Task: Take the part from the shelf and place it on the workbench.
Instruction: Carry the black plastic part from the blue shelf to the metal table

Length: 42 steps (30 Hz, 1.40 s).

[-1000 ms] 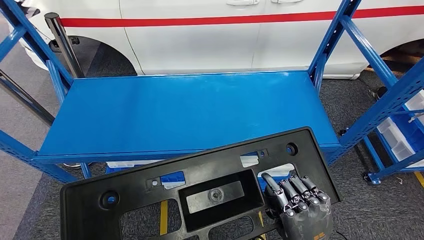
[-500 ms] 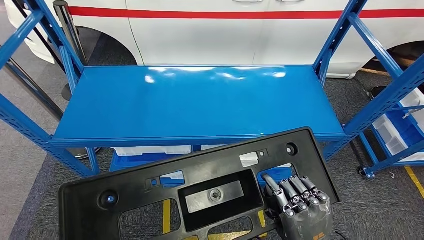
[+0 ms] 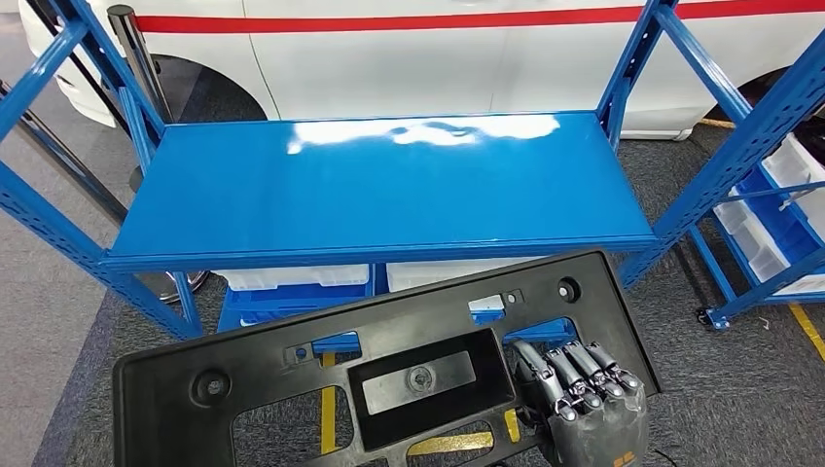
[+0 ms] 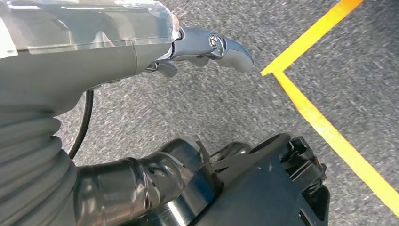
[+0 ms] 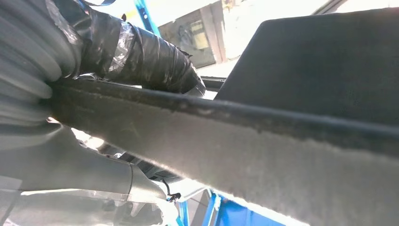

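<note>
Head view: the right hand (image 3: 587, 409) grips the near right edge of a long black plastic part (image 3: 389, 365), its grey fingers (image 3: 569, 375) curled together over the top face beside a cut-out. The part is a flat panel with a rectangular recess at its middle, round holes toward each end and several openings. It is held tilted, its right end farther and higher than its left, in front of the blue shelf (image 3: 389, 195) and apart from it. The shelf board is bare and glossy, with light glare along its far edge. Blue perforated uprights (image 3: 53, 229) stand at its corners. White and blue bins (image 3: 292, 287) sit under the shelf, and more bins (image 3: 769, 229) lie in the rack on the right. A white vehicle (image 3: 409, 58) with a red stripe stands beyond the shelf. The floor is grey carpet (image 3: 749, 389) with yellow tape seen through the part's openings.

Left wrist view: the left hand (image 4: 188, 47) hangs over the grey carpet, its grey thumb (image 4: 226, 47) stretched out and nothing in it; I cannot tell how the other fingers lie. A yellow floor line (image 4: 324, 127) makes a corner nearby.

Right wrist view: the part's dark edge (image 5: 235, 117) runs across the picture close to the camera, pressed against the hand's ribbed cover (image 5: 28, 80). Blue frame shows beyond.
</note>
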Each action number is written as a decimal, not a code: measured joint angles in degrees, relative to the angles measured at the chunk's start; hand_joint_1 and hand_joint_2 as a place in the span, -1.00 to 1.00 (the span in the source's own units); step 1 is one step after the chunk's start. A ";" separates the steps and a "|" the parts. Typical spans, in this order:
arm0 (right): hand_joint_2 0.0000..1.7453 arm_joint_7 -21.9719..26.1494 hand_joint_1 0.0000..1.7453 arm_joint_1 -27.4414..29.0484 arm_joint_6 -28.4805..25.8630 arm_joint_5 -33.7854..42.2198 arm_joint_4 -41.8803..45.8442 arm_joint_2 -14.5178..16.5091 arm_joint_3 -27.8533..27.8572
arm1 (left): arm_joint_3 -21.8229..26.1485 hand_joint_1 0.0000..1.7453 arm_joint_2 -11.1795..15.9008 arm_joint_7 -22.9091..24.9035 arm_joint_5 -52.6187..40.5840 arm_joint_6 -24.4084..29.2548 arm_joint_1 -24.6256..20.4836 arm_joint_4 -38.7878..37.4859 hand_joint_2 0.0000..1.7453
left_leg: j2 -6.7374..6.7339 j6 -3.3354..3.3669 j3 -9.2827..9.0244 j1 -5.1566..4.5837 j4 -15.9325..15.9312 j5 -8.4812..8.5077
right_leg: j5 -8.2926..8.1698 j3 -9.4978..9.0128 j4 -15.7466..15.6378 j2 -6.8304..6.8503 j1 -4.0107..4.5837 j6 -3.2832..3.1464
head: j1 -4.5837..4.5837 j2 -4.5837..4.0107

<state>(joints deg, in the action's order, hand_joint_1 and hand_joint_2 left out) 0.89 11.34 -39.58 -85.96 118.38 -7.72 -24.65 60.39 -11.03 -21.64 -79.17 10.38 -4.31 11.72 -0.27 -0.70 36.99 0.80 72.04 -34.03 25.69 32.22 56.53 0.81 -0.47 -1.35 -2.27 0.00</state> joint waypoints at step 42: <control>1.00 35.36 1.00 7.30 -0.59 30.25 -0.51 17.25 16.86 | 0.07 -1.00 0.20 -0.07 -0.26 0.11 -0.17 -0.02 1.00 | 0.00 3.02 -6.27 0.05 -14.21 6.29 | 6.35 5.44 9.96 -0.60 -0.23 2.79 | -0.01 0.00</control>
<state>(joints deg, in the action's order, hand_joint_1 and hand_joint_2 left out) 36.25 18.64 -40.17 -55.71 117.87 9.53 -7.79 60.46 -10.82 -21.71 -79.42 10.49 -4.48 11.69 -0.27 2.32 30.72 0.85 57.83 -27.74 32.03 37.66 66.49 0.21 -0.70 1.44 -2.28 0.00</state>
